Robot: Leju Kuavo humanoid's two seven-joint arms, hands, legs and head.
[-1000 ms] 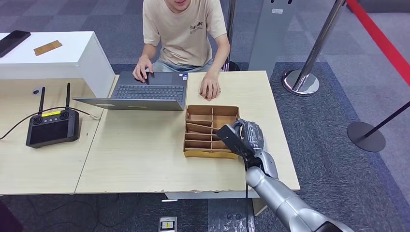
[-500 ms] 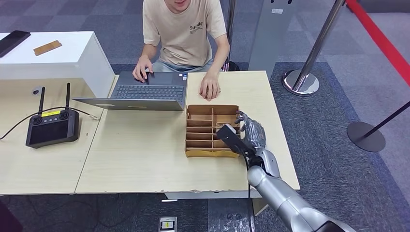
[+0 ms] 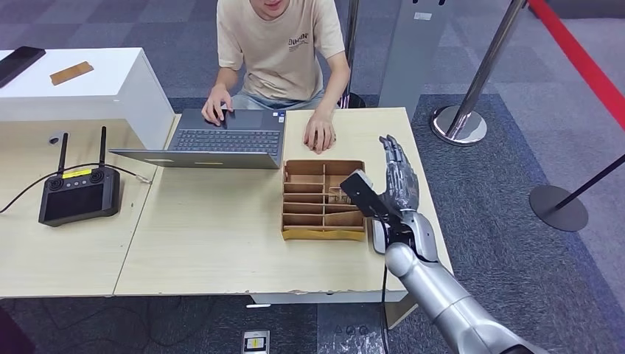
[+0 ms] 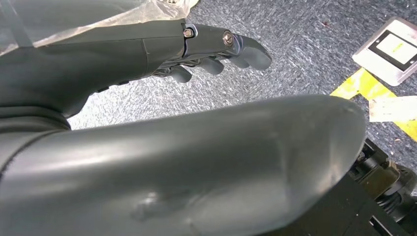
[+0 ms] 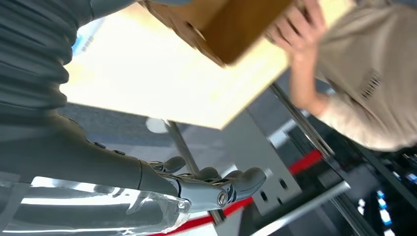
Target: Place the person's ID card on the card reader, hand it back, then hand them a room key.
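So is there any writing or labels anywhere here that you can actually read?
Nothing reads clearly.
Person's beige T-shirt: small dark chest print, too small to read.
Remote controller: yellow label, text too small.
Laptop: small stickers, unreadable.
Grey pillar: white label, illegible.
Floor plate: yellow mark, too small to make out.
Floor by the left hand: white plate, unreadable.
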